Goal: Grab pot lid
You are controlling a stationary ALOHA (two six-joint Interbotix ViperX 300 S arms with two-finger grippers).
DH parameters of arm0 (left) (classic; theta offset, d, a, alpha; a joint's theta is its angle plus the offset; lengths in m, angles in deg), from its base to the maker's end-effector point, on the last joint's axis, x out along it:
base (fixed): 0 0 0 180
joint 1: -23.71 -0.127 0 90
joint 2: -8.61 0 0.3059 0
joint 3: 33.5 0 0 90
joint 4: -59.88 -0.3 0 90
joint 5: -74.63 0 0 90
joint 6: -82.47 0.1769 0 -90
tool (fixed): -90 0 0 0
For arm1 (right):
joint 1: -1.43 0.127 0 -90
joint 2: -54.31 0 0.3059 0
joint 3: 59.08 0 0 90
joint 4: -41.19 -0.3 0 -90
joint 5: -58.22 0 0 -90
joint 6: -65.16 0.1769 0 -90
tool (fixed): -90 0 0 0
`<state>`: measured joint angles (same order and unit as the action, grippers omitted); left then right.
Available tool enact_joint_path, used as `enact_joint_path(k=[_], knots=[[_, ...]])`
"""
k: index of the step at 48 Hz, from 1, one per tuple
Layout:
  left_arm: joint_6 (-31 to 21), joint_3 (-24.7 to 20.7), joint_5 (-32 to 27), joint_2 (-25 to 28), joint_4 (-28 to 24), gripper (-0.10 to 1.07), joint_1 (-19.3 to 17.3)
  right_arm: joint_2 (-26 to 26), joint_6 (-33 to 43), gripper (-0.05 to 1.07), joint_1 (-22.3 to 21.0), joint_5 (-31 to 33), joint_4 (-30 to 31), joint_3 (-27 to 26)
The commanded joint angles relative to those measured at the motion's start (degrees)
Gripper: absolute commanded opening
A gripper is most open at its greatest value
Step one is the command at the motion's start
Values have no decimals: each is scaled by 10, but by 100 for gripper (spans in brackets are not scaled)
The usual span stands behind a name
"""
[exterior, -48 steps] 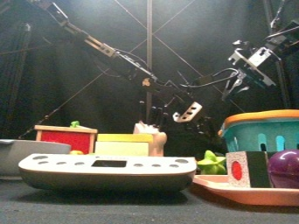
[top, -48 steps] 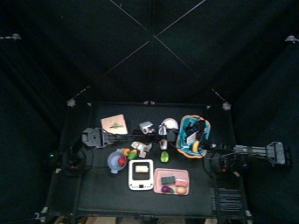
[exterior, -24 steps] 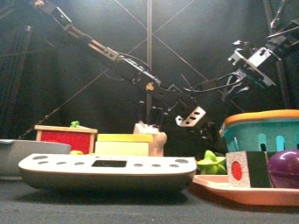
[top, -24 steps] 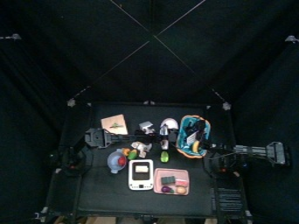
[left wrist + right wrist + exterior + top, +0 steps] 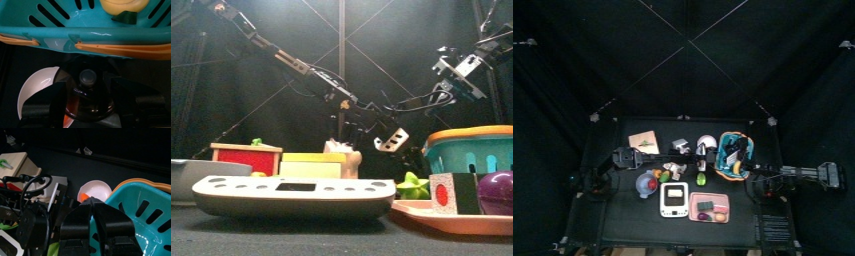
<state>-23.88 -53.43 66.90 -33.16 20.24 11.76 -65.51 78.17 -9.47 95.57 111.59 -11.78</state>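
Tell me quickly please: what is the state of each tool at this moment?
Left tool: open, holding nothing, jaws standing on either side of the pot lid's knob.
Right tool: shut, holding nothing.

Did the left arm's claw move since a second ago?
Yes. In the front view the left gripper has sunk slightly beside the teal basket, which stayed where it was.

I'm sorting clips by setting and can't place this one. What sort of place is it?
Probably a robot test pen, not a home: black curtains close in a small black table crowded with toys, among them a teal basket and a toy hob, with two black arms reaching in.
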Motion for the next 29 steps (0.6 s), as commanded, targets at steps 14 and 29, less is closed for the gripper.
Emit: enact_joint_path(k=[14,29], knots=[[-1,-27,1,1,-1,88,-3,-1,-1,46,-3,-1,2,-4],[-1,-28,1,2,-2,88,-3,-1,-1,46,-4,-1,1,-4]])
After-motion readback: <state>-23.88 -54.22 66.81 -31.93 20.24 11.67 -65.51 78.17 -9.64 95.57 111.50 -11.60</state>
